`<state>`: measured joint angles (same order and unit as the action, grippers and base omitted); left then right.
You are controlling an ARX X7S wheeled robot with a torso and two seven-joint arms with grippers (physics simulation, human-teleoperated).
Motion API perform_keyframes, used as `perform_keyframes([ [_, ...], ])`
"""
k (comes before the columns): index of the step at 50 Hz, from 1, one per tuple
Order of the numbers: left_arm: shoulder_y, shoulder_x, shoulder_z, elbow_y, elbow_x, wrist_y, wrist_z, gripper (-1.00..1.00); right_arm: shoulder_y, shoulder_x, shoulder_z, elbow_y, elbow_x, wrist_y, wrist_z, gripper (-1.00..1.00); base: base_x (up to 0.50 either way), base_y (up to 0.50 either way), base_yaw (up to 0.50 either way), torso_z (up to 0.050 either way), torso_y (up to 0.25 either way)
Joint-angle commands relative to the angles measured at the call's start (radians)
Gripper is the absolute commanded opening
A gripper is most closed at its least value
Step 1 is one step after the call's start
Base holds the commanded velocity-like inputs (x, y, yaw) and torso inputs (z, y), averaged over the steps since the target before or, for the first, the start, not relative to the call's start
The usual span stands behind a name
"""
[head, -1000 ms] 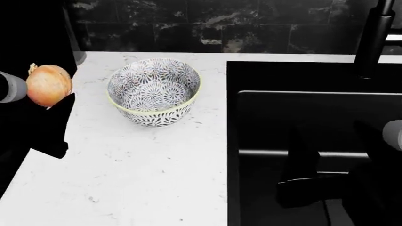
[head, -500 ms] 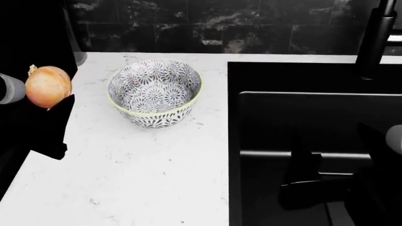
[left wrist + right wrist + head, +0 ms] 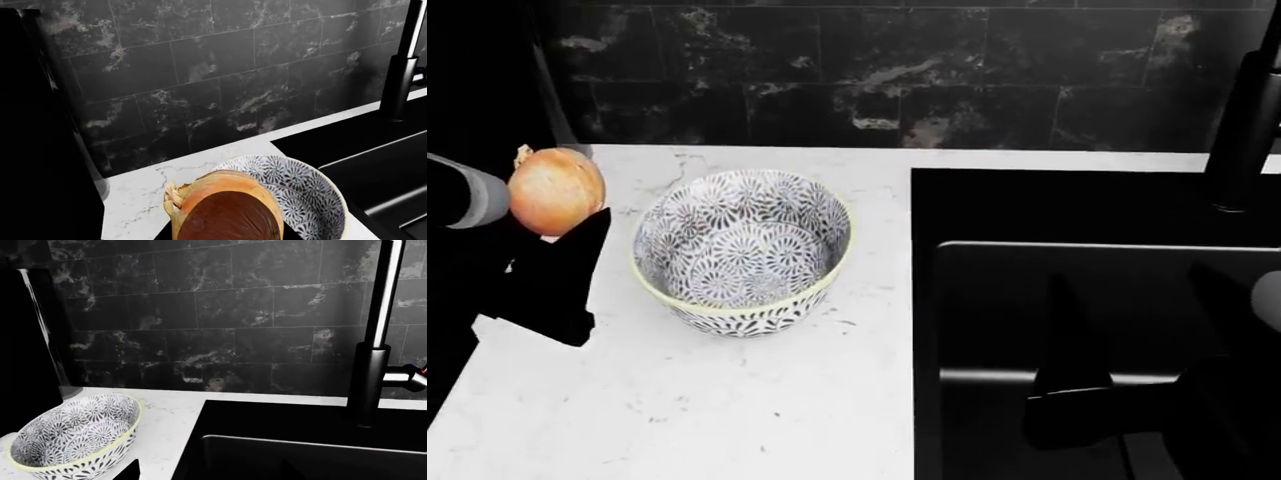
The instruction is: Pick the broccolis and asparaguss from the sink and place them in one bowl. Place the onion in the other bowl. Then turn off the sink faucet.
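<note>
In the head view the onion (image 3: pixel 557 191) sits at the left edge of the frame, pinched in the left gripper (image 3: pixel 550 235), whose dark fingers show below and beside it while the arm's grey cuff lies at the far left; the onion is raised off the white marbled counter (image 3: pixel 721 400) and hangs just to the left of the patterned bowl (image 3: pixel 743 250), not over it. That bowl, blue-and-white with a pale yellow rim, stands upright on the counter in the centre left of the frame, close to the left edge of the sink (image 3: pixel 1094 300), and nothing lies in it. The black sink fills the right half of the frame, and the right gripper (image 3: pixel 1094 400) hangs above it at the lower right as a dark shape against the dark basin, so I cannot tell whether its fingers are spread or pressed together. The sink faucet (image 3: pixel 1244 130) rises as a dark column at the upper right edge, behind the basin. The left wrist view shows the onion at the bottom centre with the bowl's rim just behind it, and the right wrist view shows the bowl at the lower left, the faucet column at the right, and dark marbled wall tiles (image 3: pixel 220 325) behind.
</note>
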<state>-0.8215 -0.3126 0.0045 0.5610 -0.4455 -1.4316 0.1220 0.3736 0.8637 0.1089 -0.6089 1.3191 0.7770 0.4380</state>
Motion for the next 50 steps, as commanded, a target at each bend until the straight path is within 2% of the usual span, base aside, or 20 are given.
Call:
perform_keyframes([
  [1,-0.03,0.022,0.001,-0.017,-0.02,-0.039,-0.016,-1.0,-0.005,0.004,0.008,0.0,0.01,-0.003,0.004,1.0,0.0,0.0,0.0,0.0,0.0],
  [6,-0.111,0.073,0.05,-0.078,-0.032,-0.121,-0.039,-1.0,-0.007,-0.011,-0.003,0.014,-0.003,-0.009,-0.005,1.0,0.0,0.0,0.0,0.0,0.0],
  [16,-0.227,0.176,0.138,-0.265,-0.047,-0.127,-0.116,-1.0,-0.027,-0.012,0.005,0.014,-0.003,-0.016,-0.003,1.0,0.0,0.0,0.0,0.0,0.001],
  [20,-0.259,0.205,0.169,-0.357,-0.037,-0.095,-0.125,-1.0,-0.038,-0.011,0.01,0.012,-0.003,-0.019,-0.003,1.0,0.0,0.0,0.0,0.0,0.0],
  [26,-0.349,0.241,0.221,-0.608,-0.001,0.024,-0.099,-1.0,-0.051,-0.011,0.018,0.009,0.0,-0.024,0.0,1.0,0.0,0.0,0.0,0.0,0.0],
  [29,-0.407,0.264,0.209,-0.72,-0.008,0.012,-0.089,-1.0,-0.067,-0.009,0.027,0.005,0.001,-0.027,0.002,1.0,0.0,0.0,0.0,0.0,0.0],
  [32,-0.463,0.282,0.213,-0.844,0.001,0.063,-0.076,-1.0,-0.069,-0.009,0.029,0.008,0.002,-0.029,0.004,1.0,0.0,0.0,0.0,0.0,0.0],
  [42,-0.548,0.282,0.361,-1.125,0.063,0.207,-0.04,-1.0,-0.083,-0.002,0.039,0.004,0.014,-0.029,0.008,1.0,0.0,0.0,0.0,0.0,0.0],
  [47,-0.616,0.306,0.364,-1.329,0.072,0.285,-0.057,-1.0,-0.081,-0.009,0.034,0.011,0.005,-0.032,0.004,1.0,0.0,0.0,0.0,0.0,0.002],
  [50,-0.644,0.309,0.404,-1.401,0.042,0.312,-0.042,-1.0,-0.082,-0.005,0.035,0.013,0.008,-0.032,0.003,1.0,0.0,0.0,0.0,0.0,0.0],
])
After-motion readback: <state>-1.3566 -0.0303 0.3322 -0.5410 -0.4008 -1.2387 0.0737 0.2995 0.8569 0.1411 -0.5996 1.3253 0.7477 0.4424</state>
